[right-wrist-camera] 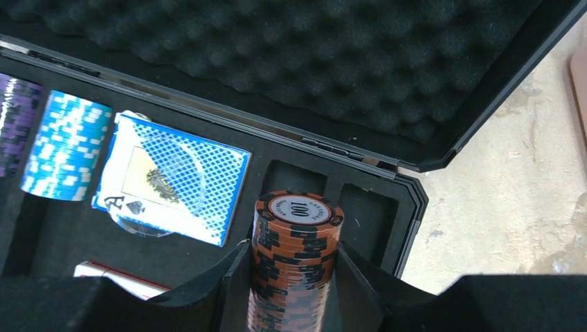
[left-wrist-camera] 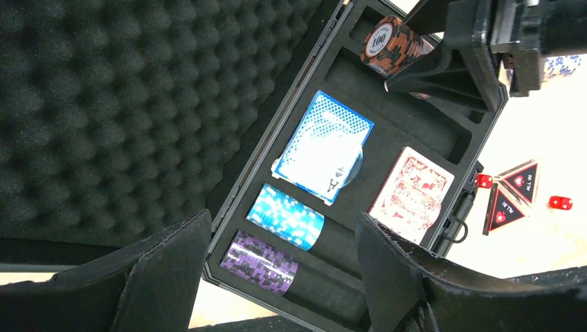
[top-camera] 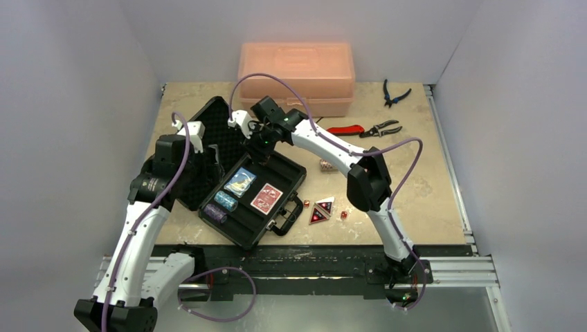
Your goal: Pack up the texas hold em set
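Right gripper [right-wrist-camera: 294, 266]: clamped on orange chips [right-wrist-camera: 296, 232], over case [right-wrist-camera: 410, 202] far end.
Left gripper [left-wrist-camera: 280, 228]: wide open, empty, near end.

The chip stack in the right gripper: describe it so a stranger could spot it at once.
Find the open black case lined with foam. At its far end the right gripper clamps an orange-and-black chip stack. Unlike the blue stack and purple stack lying in their slot, its top reads 100.

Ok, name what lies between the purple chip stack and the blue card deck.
A cylindrical pale-blue stack of chips lies on its side between the purple chip stack and the blue rectangular card deck, clear in the left wrist view.
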